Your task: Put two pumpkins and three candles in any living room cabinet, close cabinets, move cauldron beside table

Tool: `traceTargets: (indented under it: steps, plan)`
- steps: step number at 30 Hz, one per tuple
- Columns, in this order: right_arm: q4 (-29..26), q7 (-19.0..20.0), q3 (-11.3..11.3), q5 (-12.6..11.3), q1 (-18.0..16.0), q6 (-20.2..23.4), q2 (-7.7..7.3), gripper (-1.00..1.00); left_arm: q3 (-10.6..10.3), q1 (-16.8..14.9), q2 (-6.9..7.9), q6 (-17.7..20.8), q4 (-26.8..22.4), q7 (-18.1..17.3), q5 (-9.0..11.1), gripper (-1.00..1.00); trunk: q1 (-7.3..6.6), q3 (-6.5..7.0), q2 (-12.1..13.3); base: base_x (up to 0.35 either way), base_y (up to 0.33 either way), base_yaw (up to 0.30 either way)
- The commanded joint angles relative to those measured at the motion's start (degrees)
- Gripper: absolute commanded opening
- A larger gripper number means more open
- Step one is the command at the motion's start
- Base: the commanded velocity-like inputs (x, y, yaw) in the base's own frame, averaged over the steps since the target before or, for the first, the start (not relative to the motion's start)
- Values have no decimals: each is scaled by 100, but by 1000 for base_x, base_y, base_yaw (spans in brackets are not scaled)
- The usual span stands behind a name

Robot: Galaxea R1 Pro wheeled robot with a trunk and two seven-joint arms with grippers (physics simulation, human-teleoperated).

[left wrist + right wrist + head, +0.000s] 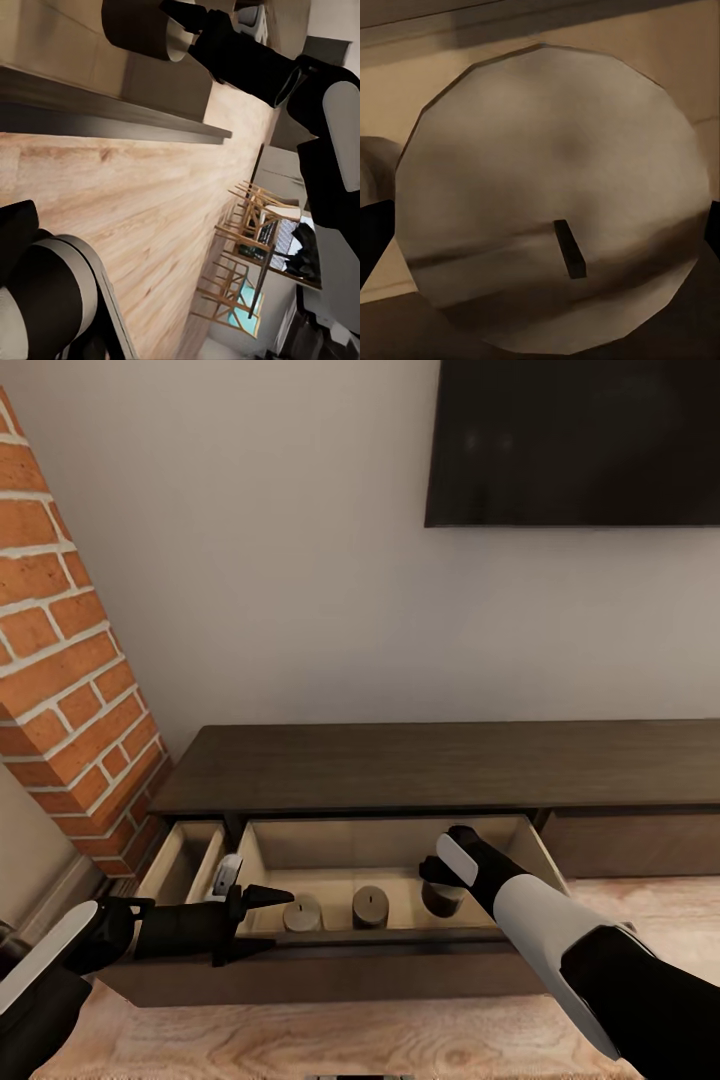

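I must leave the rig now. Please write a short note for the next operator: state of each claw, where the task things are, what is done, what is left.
Right claw: inside the open drawer of the cabinet, around the third candle; grip not confirmed.
Left claw: open, holding nothing, at the drawer's front left.
Two candles already stand in the drawer.
Left: release the third candle, withdraw, stow both pumpkins, close all cabinet drawers, put the cauldron by the table.

My cabinet [420,765] stands on the wood floor [330,1040]; its open drawer [390,845] holds three candles [369,906] in a row.
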Motion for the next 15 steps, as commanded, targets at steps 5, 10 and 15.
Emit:
traceTargets:
  steps: [5,10,15]
  plan:
    - [-9,-46,47,-59,-6,-37,-3,-100,-5,-4,4,-6,-3,56,63,100,1,-28,-4,0,0,0]
    - [-9,-46,43,-59,-6,-51,-3,-100,-5,-2,4,-6,-3,56,64,100,1,-28,-4,17,2,0]
    - [-9,-46,44,-59,-6,-52,-3,-100,-5,-4,4,-6,-3,56,63,100,1,-28,-4,116,53,0]
